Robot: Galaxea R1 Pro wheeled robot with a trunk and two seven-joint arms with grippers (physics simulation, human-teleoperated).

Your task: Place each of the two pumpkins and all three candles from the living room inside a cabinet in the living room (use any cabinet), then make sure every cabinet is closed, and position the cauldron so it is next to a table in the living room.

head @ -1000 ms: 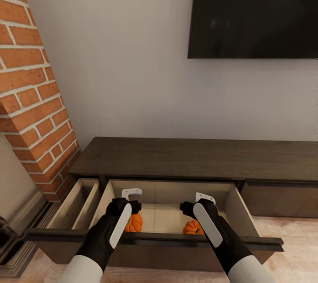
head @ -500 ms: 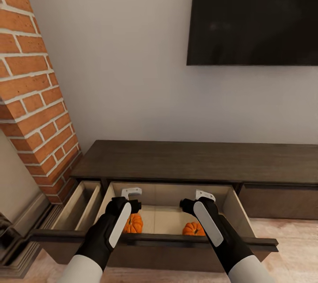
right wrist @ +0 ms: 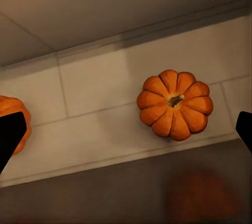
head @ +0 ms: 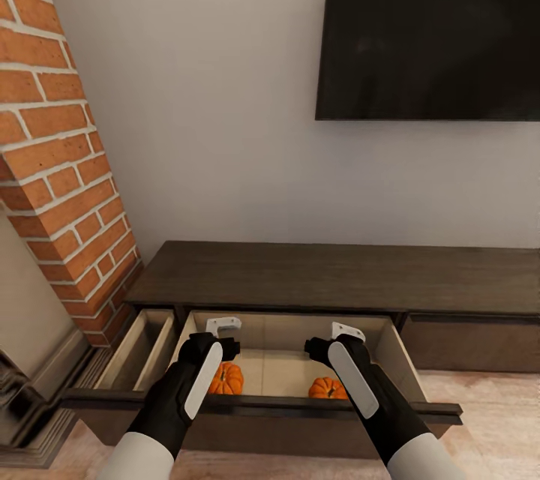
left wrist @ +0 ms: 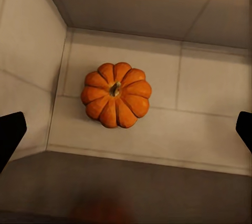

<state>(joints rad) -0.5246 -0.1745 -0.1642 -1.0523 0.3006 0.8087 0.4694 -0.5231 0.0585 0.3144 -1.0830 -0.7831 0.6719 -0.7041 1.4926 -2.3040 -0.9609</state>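
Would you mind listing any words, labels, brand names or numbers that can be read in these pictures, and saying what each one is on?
There are none: no readable text in any view.
The wall-mounted screen is blank and dark.
The cabinet, its open drawer and the two pumpkins are unmarked.
The left gripper and right gripper carry no lettering.

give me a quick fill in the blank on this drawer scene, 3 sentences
1. Both pumpkins lie inside the pulled-out ____ of the cabinet.
2. The left gripper and the right gripper hover over the pumpkins with jaws ____.
3. The wall at the cabinet's left end is made of red ____.

Missing words: drawer; open; brick
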